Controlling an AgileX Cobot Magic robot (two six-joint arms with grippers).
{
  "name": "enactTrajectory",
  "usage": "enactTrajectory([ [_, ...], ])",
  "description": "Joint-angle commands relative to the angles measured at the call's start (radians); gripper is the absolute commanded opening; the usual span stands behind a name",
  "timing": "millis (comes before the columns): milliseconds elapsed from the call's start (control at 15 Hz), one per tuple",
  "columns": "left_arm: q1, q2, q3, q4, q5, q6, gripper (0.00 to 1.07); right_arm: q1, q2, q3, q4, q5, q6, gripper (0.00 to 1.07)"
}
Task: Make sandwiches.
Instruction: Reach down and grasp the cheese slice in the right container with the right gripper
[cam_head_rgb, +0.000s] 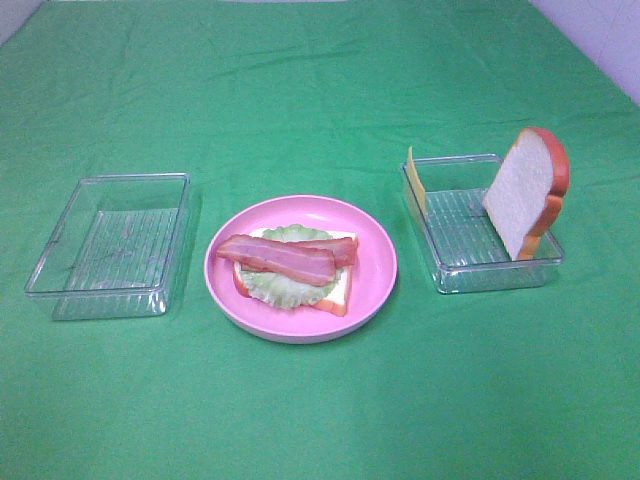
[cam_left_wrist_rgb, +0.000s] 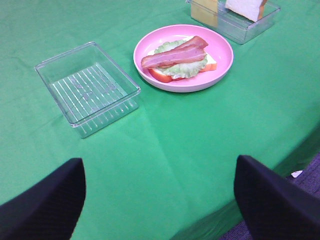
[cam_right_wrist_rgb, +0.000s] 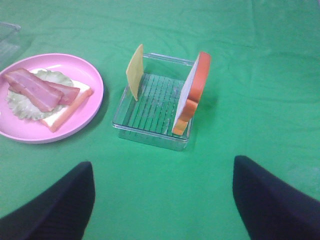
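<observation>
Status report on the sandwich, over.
Left gripper, right gripper open, empty. Plate has bread, lettuce, bacon; cheese and second slice in right tray. Nothing in the way.

the black, two-fingered left gripper (cam_left_wrist_rgb: 160, 165) has its jaws spread wide, with nothing clasped between them. its fingers (cam_left_wrist_rgb: 45, 205) are broad, matte and dark, with a fine woven-looking texture and rounded tips, and they show slightly blurred. the wrist is pitched so that the gripper points forward and downward, hanging in the air and touching nothing. the black, two-fingered right gripper (cam_right_wrist_rgb: 163, 165) stands much the same: jaws far apart and empty, its fingers (cam_right_wrist_rgb: 272, 200) blunt and dark. it too hangs angled forward and downward, in contact with nothing. the arms' links cannot be made out.
</observation>
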Motion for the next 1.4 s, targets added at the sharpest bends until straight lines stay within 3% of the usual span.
enactTrajectory([
  [67, -0.005, -0.018, 0.002, 0.002, -0.013, -0.005, 0.78, -0.003, 0.21, -0.104, -0.022, -0.019, 0.018, 0.69],
  [267, -0.005, -0.018, 0.002, 0.002, -0.013, -0.005, 0.78, -0.003, 0.513, -0.295, 0.024, -0.011, 0.025, 0.69],
  [333, -0.005, -0.018, 0.002, 0.002, -0.013, -0.005, 0.78, -0.003, 0.697, -0.422, 0.061, 0.025, 0.024, 0.69],
  [400, -0.005, -0.018, 0.002, 0.002, -0.013, -0.005, 0.78, -0.003, 0.786, -0.483, 0.07, 0.042, 0.023, 0.69],
  [867, -0.005, -0.018, 0.002, 0.002, -0.013, -0.005, 0.78, -0.008, 1.198, -0.848, 0.113, 0.158, 0.021, 0.69],
  [1000, -0.005, -0.018, 0.002, 0.002, -0.013, -0.005, 0.78, -0.044, 1.283, -0.937, 0.185, 0.207, 0.021, 0.69],
  [1267, -0.005, -0.018, 0.002, 0.002, -0.013, -0.005, 0.78, -0.157, 1.49, -1.152, 0.455, 0.325, -0.058, 0.69],
  [1400, -0.005, -0.018, 0.002, 0.002, -0.013, -0.005, 0.78, -0.168, 1.617, -1.286, 0.466, 0.379, -0.064, 0.69],
])
